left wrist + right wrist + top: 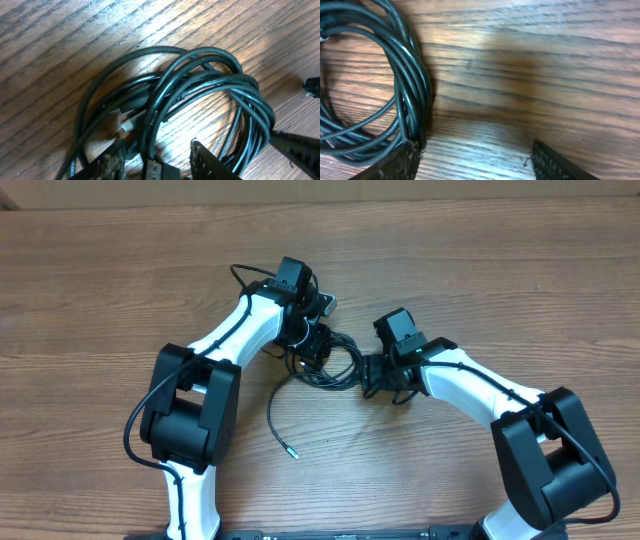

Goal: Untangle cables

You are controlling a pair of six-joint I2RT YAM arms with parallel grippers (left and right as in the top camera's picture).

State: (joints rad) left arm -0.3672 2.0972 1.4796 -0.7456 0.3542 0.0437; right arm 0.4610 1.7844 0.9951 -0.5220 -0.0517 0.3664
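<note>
The cables (335, 363) lie as a tangled coil of thin black cords in the middle of the table, between my two grippers. One loose strand runs down to a plug tip (293, 451). My left gripper (316, 342) is at the coil's left edge. In the left wrist view it (160, 161) is open, and its fingers straddle a strand and a silvery plug (156, 170) of the coil (200, 95). My right gripper (374, 376) is at the coil's right edge. In the right wrist view it (475, 161) is open and empty, with its left finger touching the coil (410, 85).
The wooden table (500, 270) extends on all sides. A thicker black wire (240, 275) loops out from the left arm behind the coil. The arm bases stand at the front left (190, 410) and front right (550, 450).
</note>
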